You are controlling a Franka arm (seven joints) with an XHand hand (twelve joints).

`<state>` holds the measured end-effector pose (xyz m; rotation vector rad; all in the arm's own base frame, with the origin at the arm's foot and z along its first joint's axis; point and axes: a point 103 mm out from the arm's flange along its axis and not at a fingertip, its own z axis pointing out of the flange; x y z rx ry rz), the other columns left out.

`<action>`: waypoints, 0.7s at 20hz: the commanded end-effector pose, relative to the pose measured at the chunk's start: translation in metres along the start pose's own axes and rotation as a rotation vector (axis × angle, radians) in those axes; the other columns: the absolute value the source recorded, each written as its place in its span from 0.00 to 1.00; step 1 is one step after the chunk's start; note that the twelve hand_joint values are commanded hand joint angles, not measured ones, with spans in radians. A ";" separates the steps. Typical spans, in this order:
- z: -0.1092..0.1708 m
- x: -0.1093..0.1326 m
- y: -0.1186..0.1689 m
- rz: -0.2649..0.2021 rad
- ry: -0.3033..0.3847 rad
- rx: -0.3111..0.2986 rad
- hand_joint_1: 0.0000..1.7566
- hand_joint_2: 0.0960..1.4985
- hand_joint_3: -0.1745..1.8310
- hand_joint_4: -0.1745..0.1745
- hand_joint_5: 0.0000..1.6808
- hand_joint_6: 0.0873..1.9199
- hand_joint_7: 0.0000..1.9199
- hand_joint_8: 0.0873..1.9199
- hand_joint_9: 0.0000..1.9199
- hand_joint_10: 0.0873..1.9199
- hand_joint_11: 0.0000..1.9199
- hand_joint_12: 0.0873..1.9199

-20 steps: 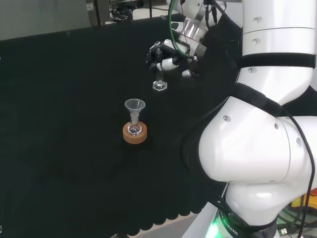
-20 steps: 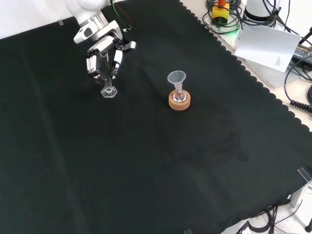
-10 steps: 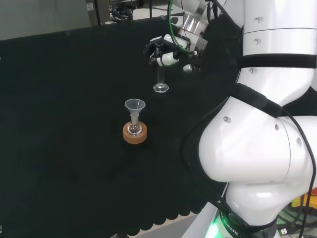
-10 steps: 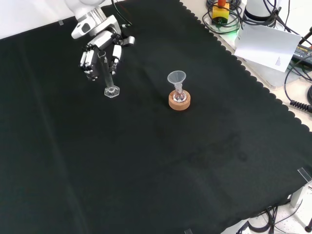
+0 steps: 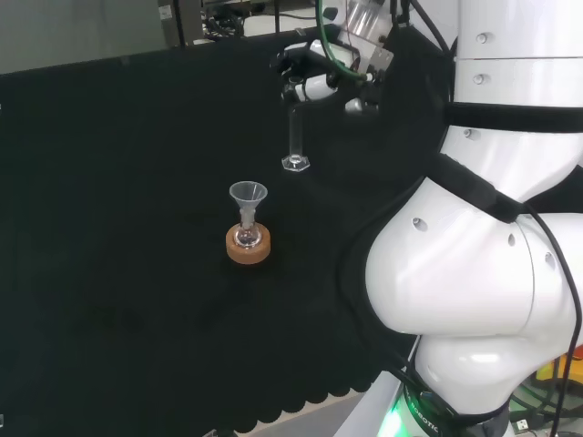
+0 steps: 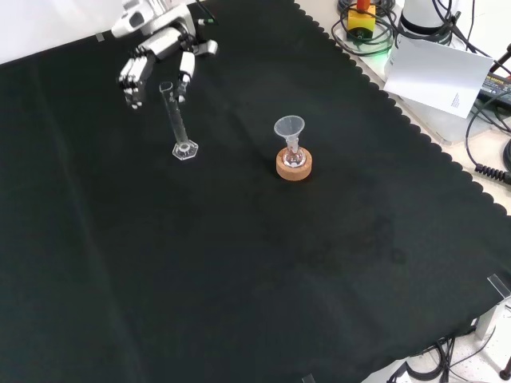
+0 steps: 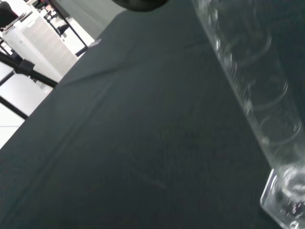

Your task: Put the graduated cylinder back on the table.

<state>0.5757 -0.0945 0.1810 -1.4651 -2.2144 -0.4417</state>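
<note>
The graduated cylinder (image 5: 294,138) (image 6: 177,120) is clear glass and stands upright on the black cloth on its hexagonal foot (image 6: 185,150). The hand (image 5: 312,75) (image 6: 156,61) hovers just above the cylinder's top, open, with its fingers hanging relaxed on either side of the rim and not gripping it. In the wrist view the cylinder (image 7: 248,90) runs slantwise down to its foot on the cloth, and a dark fingertip (image 7: 140,4) shows at the edge.
A small flask with a clear funnel (image 5: 248,196) (image 6: 289,128) in it sits on a cork ring (image 5: 249,249) (image 6: 294,166) near the cylinder. Beyond the cloth's scalloped edge lie a white sheet (image 6: 439,73) and cables. The arm's white links (image 5: 474,246) stand at the head view's right.
The hand has let go of the cylinder, opened and risen up along it to its top. The cylinder stays standing on the cloth.
</note>
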 end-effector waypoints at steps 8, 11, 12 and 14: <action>-0.097 0.080 -0.079 0.053 -0.150 -0.108 0.51 0.63 0.00 0.32 0.24 0.11 0.16 0.32 0.37 0.00 0.14 0.69; -0.102 0.104 -0.097 0.063 -0.173 -0.118 0.51 0.63 0.00 0.32 0.24 0.11 0.16 0.32 0.37 0.00 0.14 0.69; -0.104 0.113 -0.104 0.066 -0.184 -0.123 0.51 0.63 0.00 0.32 0.24 0.11 0.16 0.32 0.37 0.00 0.14 0.69; -0.105 0.129 -0.117 0.075 -0.201 -0.127 0.50 0.63 0.00 0.32 0.24 0.11 0.16 0.32 0.37 0.00 0.14 0.69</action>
